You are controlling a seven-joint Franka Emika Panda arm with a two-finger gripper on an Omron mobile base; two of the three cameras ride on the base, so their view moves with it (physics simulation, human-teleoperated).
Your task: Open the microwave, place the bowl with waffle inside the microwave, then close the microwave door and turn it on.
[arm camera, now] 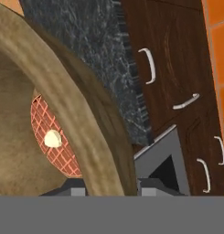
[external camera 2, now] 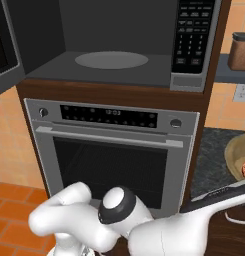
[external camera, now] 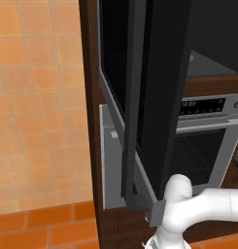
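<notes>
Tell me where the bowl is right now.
The bowl sits in the gripper, its rim between the fingertips in the hand view; the right base view shows it at far right, over the dark counter.

My microwave (external camera 2: 114, 45) stands open, its grey cavity showing a round turntable, its glossy black microwave door (external camera: 154, 97) swung wide out to the left, while the tan-brown bowl (arm camera: 63, 91) with the reddish grid-patterned waffle (arm camera: 51, 141) inside sits with its rim between my finger tips.

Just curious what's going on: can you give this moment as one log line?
microwave door: open | hand: shut on bowl rim | waffle: in bowl | microwave: nothing on its turntable
</notes>
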